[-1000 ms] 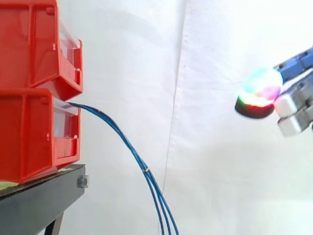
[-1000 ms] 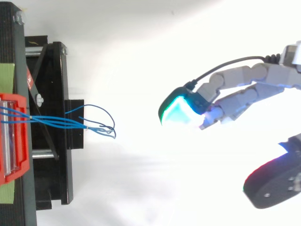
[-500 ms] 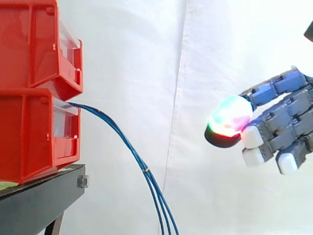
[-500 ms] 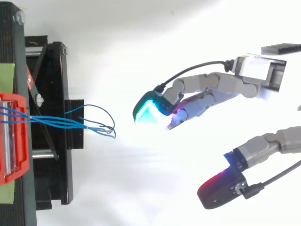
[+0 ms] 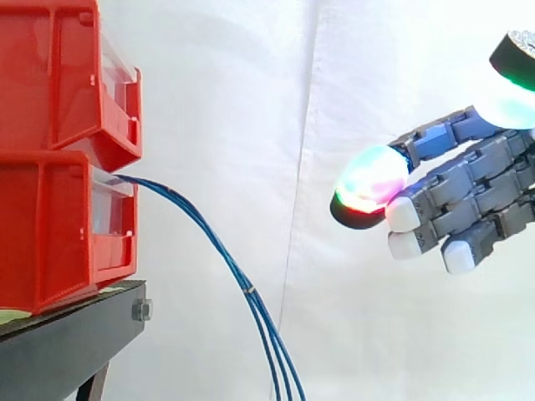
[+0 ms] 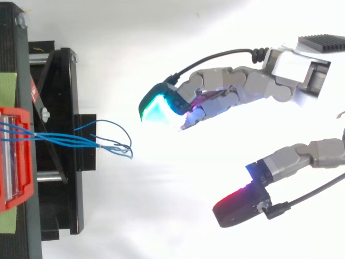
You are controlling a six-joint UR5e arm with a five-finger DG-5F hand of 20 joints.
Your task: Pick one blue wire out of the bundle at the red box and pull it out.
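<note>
1. Hand. The grey multi-fingered robot hand occupies the right edge of the side view, at mid height. In the top view it enters from the upper right of the frame and points left. Its fingers are extended with a slight bend and lie close together. The leading pad glows green, white and red. The thumb is spread well apart from the fingers, in the lower right of the top view, and its pad glows red. The hand is spread and nothing is held.

2. Wires. The bundle of thin blue wires leaves the front of the lower red plastic bin at the left of the side view. It arcs down to the bottom edge near centre frame. In the top view the wires run right across the stand, and the loose ends curl just past its edge. The hand is well apart from the bundle, to its right.

3. Bins and stand. An upper red plastic bin sits stacked on the lower one. Both rest on the black metal stand in the lower left corner.

4. Background. A white fabric curtain hangs behind the work.
</note>
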